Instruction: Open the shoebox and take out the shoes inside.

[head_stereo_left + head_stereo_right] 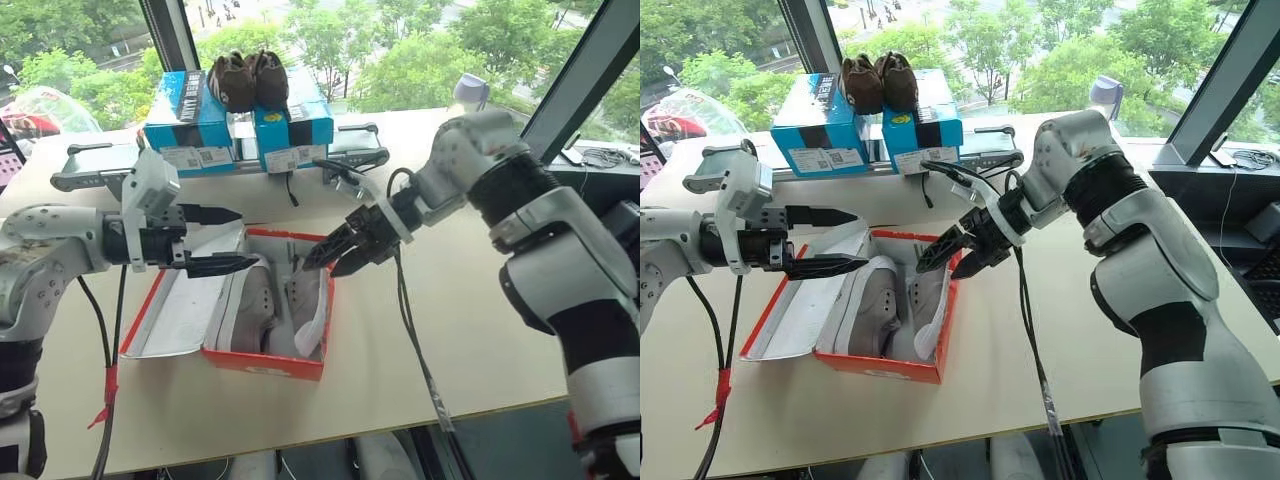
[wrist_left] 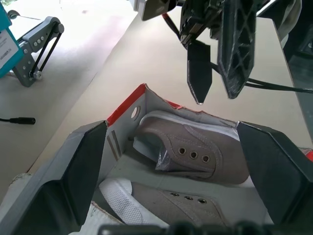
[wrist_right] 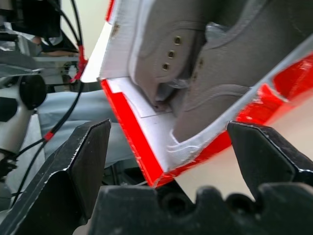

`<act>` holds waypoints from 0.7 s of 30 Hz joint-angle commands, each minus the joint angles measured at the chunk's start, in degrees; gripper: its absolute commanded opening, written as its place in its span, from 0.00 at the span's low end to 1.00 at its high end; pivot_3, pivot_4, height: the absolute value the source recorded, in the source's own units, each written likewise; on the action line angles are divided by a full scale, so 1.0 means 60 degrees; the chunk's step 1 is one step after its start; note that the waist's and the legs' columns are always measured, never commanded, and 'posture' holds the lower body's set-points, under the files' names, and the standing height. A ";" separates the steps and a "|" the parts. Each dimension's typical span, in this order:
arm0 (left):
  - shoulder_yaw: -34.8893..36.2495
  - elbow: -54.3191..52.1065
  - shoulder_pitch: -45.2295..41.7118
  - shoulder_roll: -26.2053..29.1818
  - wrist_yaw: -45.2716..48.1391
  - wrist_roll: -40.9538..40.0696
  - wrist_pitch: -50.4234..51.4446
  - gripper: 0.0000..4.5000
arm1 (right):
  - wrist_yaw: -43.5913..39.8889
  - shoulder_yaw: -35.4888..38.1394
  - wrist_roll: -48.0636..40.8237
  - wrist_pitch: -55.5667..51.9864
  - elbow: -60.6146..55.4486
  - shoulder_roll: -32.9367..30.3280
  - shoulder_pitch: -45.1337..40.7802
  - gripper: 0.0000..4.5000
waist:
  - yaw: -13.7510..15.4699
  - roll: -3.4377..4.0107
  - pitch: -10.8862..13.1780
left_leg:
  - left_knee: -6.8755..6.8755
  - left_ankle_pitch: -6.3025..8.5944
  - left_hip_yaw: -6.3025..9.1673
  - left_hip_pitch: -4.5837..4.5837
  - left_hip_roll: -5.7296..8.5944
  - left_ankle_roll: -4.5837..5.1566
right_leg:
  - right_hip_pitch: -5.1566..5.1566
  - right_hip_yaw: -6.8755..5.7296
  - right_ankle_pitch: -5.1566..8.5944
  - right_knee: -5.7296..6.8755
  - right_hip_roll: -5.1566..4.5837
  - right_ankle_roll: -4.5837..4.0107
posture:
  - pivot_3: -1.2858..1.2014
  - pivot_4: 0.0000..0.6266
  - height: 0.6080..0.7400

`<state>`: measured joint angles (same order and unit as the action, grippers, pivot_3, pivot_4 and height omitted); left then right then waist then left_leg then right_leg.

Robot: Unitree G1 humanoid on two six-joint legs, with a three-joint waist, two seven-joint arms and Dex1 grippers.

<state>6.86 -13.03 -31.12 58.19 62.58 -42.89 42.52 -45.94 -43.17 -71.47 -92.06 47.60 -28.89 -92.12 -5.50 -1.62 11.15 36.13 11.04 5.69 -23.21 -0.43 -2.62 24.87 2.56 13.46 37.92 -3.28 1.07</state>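
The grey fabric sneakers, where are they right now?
The grey fabric sneakers lie side by side inside the open red cardboard shoebox at the table's middle, below and between the left gripper and right gripper.

Matt grey cloth shoes (image 1: 262,310), cardboard shoebox (image 1: 262,362)

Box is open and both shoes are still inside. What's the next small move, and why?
Probably lower the left gripper onto the near one of the shoes and close on its upper. The shoebox lid lies flat to the robot's left, both grey shoes sit untouched inside, and both grippers hover open above them; the right gripper is over the far edge.
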 commanded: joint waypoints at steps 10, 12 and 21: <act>0.0774 -0.0643 0.0458 0.0143 -0.0206 -0.0113 0.0119 1.00 | 0.3397 0.1631 -0.0872 -0.0073 0.0201 0.0660 0.0822 1.00 | 0.0068 -0.0003 -0.0002 | 0.0010 0.0000 0.0001 -0.0040 -0.0002 0.0001 | 0.0034 0.0000 -0.0010 0.0013 0.0003 -0.0017 | 0.52 0.24 1.00; 0.0831 -0.0687 0.0481 0.0162 -0.0230 -0.0131 0.0163 1.00 | 0.3760 0.2080 -0.0440 -0.0073 0.0175 0.0868 0.1075 1.00 | 0.0067 -0.0003 -0.0002 | 0.0011 0.0000 0.0000 -0.0042 -0.0002 0.0001 | 0.0036 0.0000 -0.0011 0.0013 0.0003 -0.0019 | 0.52 0.24 1.00; 0.1093 -0.0828 0.0478 0.0249 -0.0285 -0.0150 0.0412 1.00 | 0.3338 0.2476 0.3560 0.1953 -0.1445 0.1476 0.1847 1.00 | 0.0114 -0.0005 -0.0007 | 0.0023 -0.0001 0.0000 0.0005 -0.0004 0.0002 | -0.0006 0.0000 0.0016 0.0018 0.0006 0.0035 | 0.52 0.24 1.00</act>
<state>11.02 -16.68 -28.11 58.42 61.06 -43.00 44.90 -24.23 -25.68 -58.52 -86.10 40.97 -18.96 -81.97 -4.82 -1.65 11.11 36.30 11.03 5.68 -23.14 -0.46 -2.60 24.79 2.56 13.55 38.02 -3.23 1.30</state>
